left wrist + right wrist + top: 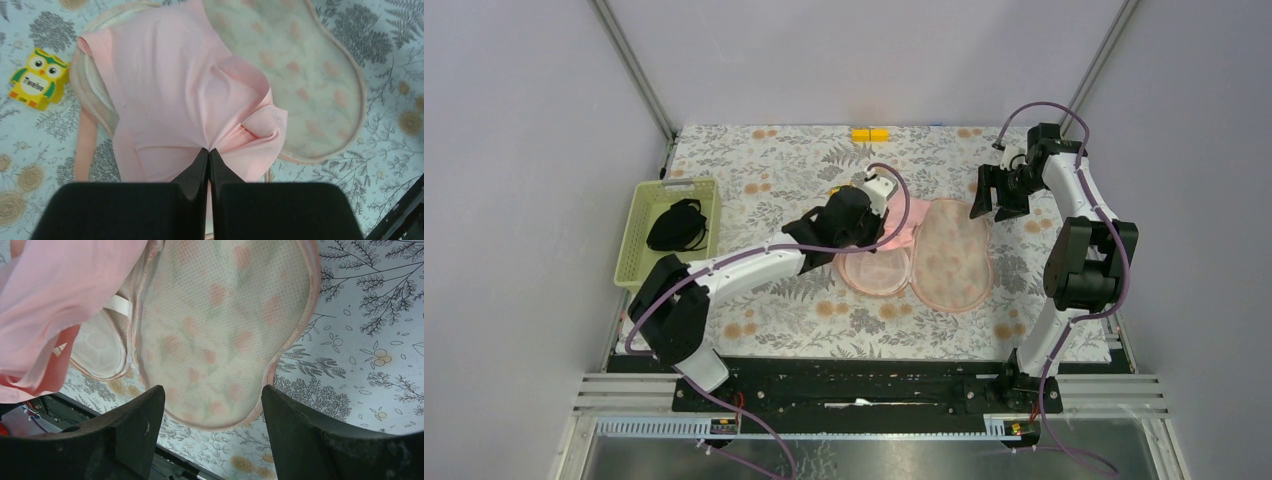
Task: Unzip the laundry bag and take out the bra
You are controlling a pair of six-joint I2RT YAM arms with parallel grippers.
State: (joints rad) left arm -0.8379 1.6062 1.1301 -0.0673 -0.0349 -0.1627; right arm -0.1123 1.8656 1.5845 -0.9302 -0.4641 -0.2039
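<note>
left jaws clenched on the bra (175, 90), draped over the open laundry bag (305, 75) mid-bench; right jaws spread, holding nothing. thin pinch could slip, or a strap snags and drags the bag.

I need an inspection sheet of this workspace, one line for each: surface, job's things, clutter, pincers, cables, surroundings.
Surface: a floral-printed cloth covers the table.
Job's things: the laundry bag lies unzipped with its two halves spread flat; the bra is draped over one half.
Clutter: a green basket with a black garment inside, at the left edge; a yellow owl toy beside the bag; a yellow block at the far edge.
Pincers: left pincer shut on the bra; right pincer open and empty, over the bag.
Cables: a purple cable loops along each arm; no snag seen.
Surroundings: grey walls and metal frame posts.
</note>
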